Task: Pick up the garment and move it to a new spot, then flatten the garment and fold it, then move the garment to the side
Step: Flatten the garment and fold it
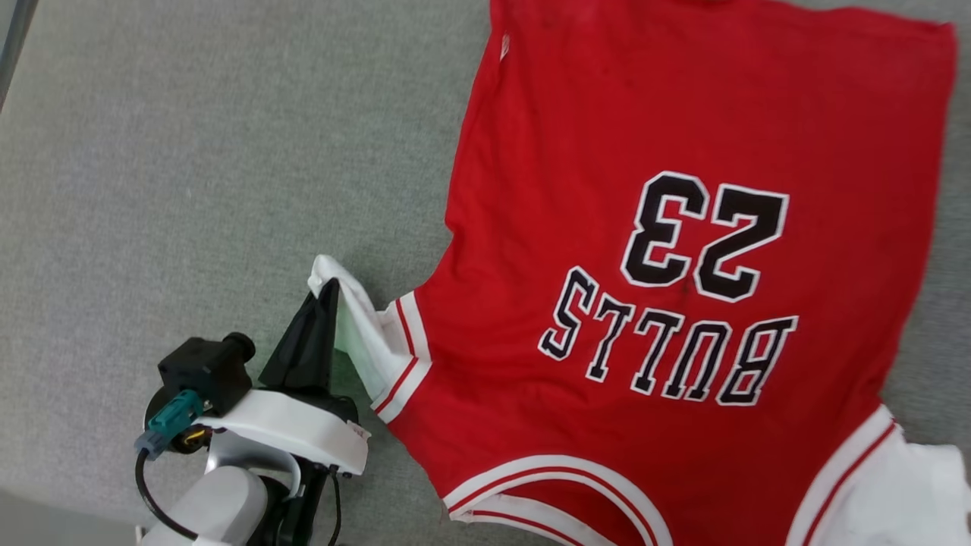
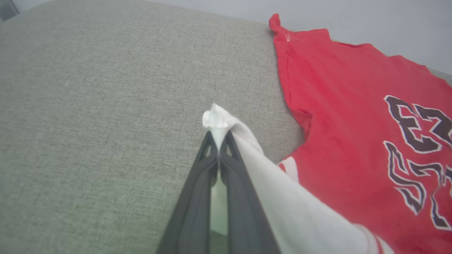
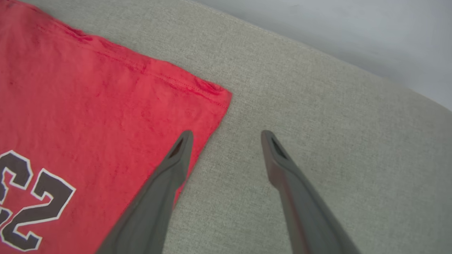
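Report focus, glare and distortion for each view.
Head view: even light, garment lettering crisp, no glare. Left wrist view: white sleeve in the left gripper nearly blown out, lettering stretched at the edge. Right wrist view: table weave sharp, its edge bowed, right gripper soft toward the bottom.

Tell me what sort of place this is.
Probably a robot test bench rather than a home. There is a wide surface covered in plain grey cloth, a bare pale wall beyond its edge, and one red jersey spread out on it for folding.
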`<state>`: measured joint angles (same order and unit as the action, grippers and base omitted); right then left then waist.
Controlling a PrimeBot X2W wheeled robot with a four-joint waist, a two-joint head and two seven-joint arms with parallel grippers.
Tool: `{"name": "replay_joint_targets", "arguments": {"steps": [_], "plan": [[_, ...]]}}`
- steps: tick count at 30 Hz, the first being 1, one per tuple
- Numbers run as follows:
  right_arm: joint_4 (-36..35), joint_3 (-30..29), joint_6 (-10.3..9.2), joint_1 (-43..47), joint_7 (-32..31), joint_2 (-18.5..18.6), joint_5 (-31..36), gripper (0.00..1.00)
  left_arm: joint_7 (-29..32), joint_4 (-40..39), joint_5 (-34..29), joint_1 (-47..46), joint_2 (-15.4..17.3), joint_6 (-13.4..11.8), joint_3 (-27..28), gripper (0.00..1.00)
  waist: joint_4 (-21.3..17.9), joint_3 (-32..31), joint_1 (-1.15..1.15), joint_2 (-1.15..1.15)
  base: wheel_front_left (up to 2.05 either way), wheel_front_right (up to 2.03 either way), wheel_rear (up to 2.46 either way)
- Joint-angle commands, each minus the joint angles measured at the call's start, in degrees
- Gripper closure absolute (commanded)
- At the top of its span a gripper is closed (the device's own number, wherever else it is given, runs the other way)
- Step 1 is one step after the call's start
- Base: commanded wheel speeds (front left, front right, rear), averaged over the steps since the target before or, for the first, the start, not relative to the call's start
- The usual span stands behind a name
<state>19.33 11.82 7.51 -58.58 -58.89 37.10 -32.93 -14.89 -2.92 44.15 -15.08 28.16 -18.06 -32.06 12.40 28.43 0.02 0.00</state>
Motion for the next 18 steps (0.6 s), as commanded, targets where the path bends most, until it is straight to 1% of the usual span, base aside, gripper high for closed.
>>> {"name": "replay_joint_targets", "arguments": {"steps": [1,6,11,15,16,17,18], "plan": [[1.7,0.7,-0.04,-2.0,-0.5,-0.7,1.1,0.0,-0.3,0.4,-0.7,-1.1,-0.4,0.3,0.4,1.0,2.3,3.3,-0.02,0.0,0.0,0.0,0.0],[7.5,1.2,-0.04,-5.0,0.9,-3.8,3.2,0.0,-0.4,0.8,-1.9,-1.9,-1.5,1.2,1.0,1.0,3.0,5.5,-0.02,0.0,0.0,0.0,0.0],[13.2,4.1,-0.04,-1.9,2.1,-5.5,4.4,0.0,-0.3,1.1,-3.2,-1.7,-2.5,1.9,2.1,1.0,3.2,6.2,-0.02,0.0,0.0,0.0,0.0],[16.3,6.5,-0.02,0.9,2.4,-4.8,3.8,0.0,-0.3,1.4,-3.7,-0.8,-2.9,2.2,2.9,1.0,3.3,5.9,-0.02,0.0,0.0,0.0,0.0],[16.6,6.6,-0.02,0.9,3.0,-4.4,3.6,0.7,-0.3,1.6,-3.8,-0.7,-3.0,2.3,3.2,1.0,3.2,5.8,-0.02,0.0,0.0,0.0,0.0],[16.7,6.8,-0.03,0.7,3.8,-4.0,3.6,1.0,-0.3,1.7,-3.9,-0.6,-3.0,2.3,3.5,1.0,3.2,5.6,-0.02,0.0,0.0,0.0,0.0],[16.7,7.1,-0.05,0.0,5.9,-3.2,3.2,1.0,-0.3,2.0,-4.2,-0.4,-3.0,2.4,4.1,1.0,2.8,5.0,-0.02,0.0,0.0,0.0,0.0]]}}
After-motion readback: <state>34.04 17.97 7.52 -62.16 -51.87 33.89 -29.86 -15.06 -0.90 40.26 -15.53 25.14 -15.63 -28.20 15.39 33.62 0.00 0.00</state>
